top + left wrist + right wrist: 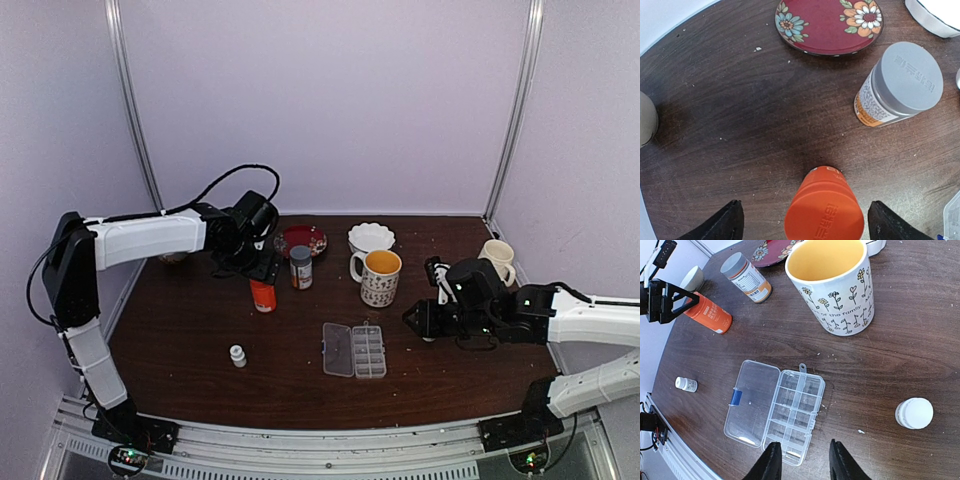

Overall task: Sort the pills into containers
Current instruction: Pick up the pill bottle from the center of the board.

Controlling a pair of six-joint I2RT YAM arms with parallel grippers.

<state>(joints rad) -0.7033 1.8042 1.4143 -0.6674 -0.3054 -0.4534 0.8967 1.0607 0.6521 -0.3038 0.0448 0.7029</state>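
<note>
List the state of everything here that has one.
pill box, lid open flat
orange bottle, capped, upright
grey-capped bottle, capped, upright
small white bottle, capped, upright
white bottle by right gripper, capped
mug, upright, empty
left gripper, open around orange bottle, not touching
right gripper, partly open, empty

The dark brown wooden table [740, 125] has darker streaks in its grain. The round red plate [827, 25] has blue, orange and white flowers with green leaves on it. The orange plastic bottle [824, 210] is orange all over, cap too. The grey-capped bottle [900, 82] has a white and orange label. The big white mug [832, 285] has little black flowers and hearts drawn outside and is yellow inside. The clear plastic pill box [795, 412] has a blue clasp [736, 397]. The tiny white bottle [686, 384] is plain.
</note>
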